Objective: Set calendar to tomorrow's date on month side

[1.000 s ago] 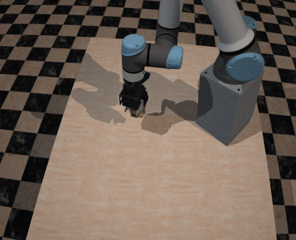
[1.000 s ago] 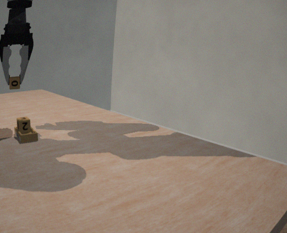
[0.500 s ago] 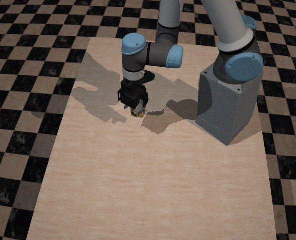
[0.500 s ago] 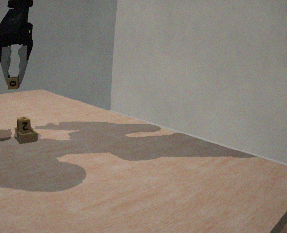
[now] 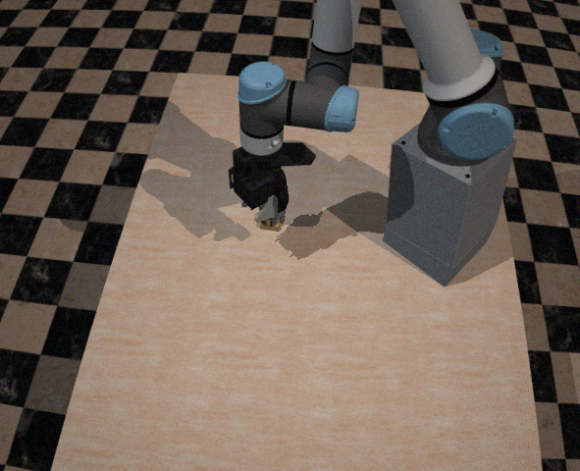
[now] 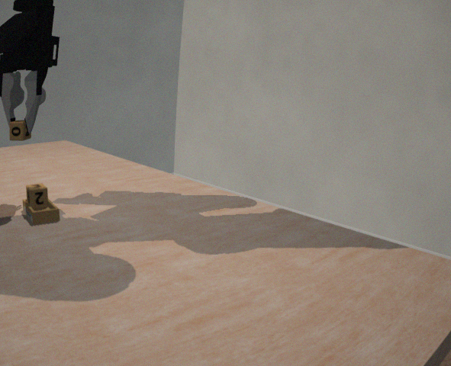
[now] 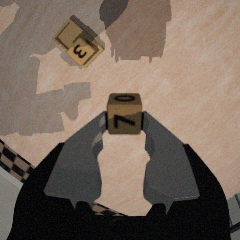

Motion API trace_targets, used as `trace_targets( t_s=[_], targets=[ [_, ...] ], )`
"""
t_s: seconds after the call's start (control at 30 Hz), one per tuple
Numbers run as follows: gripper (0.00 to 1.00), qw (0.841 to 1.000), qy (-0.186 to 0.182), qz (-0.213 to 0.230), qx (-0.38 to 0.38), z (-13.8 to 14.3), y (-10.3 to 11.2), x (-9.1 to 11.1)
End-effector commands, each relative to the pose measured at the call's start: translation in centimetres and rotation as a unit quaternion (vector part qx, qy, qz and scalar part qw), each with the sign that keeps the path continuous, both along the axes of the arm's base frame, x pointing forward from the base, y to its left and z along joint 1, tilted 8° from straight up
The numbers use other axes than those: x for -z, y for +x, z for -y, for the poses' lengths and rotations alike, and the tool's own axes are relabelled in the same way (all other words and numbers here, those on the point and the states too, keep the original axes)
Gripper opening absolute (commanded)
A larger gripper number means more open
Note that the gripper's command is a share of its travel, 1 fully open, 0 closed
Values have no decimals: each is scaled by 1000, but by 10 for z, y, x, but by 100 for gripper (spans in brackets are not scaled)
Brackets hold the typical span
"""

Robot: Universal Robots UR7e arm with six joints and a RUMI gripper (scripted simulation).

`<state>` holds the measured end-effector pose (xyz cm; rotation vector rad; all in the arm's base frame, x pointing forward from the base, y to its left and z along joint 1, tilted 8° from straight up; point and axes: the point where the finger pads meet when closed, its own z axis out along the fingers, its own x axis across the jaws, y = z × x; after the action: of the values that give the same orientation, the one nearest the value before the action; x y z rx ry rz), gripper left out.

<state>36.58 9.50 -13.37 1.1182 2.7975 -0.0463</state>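
Note:
My gripper (image 7: 124, 112) is shut on a small wooden digit cube (image 7: 124, 114) and holds it high above the table; it also shows in the exterior view (image 6: 19, 130) with a 0 on its side. In the wrist view the cube shows a 7 toward the camera and a 0 on its far face. The wooden tray (image 6: 40, 213) stands on the table with the other cube (image 6: 37, 195) sitting in one end, showing a 2 on its side. In the wrist view that cube (image 7: 83, 50) shows a 3 on top, and the tray's other slot (image 7: 67, 33) is empty. In the top view the gripper (image 5: 269, 217) hides most of the tray.
The arm's grey base block (image 5: 447, 202) stands at the right of the table. The arm's elbow and wrist joints (image 5: 294, 101) hang over the back part of the table. A grey wall (image 6: 320, 118) rises along the table's far edge in the exterior view.

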Motion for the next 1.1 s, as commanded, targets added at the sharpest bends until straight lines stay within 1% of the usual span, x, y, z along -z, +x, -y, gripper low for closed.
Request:
trace_targets(
  t_s=[0.0, 0.13, 0.17, 0.3, 0.33, 0.37, 0.43, 0.6, 0.63, 0.7, 0.73, 0.8, 0.87, 0.93, 1.03, 1.07],
  targets=[
    [10, 997, 5, 6, 73, 1, -1, 0],
    [10, 991, 12, 11, 136, 2, -2, -1],
    [10, 990, 12, 11, 137, 2, -2, -1],
    [10, 979, 20, 16, 202, 3, -3, -1],
    [10, 979, 20, 16, 204, 3, -3, -1],
    [10, 975, 22, 18, 222, 3, -3, -1],
    [10, 975, 22, 18, 222, 3, -3, -1],
    [10, 951, 31, 24, 307, 4, -3, -1],
    [10, 950, 32, 24, 311, 4, -3, -1],
    [10, 937, 35, 27, 346, 4, -4, -1],
    [10, 937, 36, 27, 347, 4, -4, -1],
    [10, 922, 40, 30, 384, 4, -4, -2],
    [10, 914, 42, 32, 402, 5, -3, -2],
    [10, 899, 45, 34, 435, 5, -3, -2],
    [10, 897, 46, 34, 439, 5, -3, -2],
    [10, 887, 48, 36, 457, 5, -3, -2]
  ],
)
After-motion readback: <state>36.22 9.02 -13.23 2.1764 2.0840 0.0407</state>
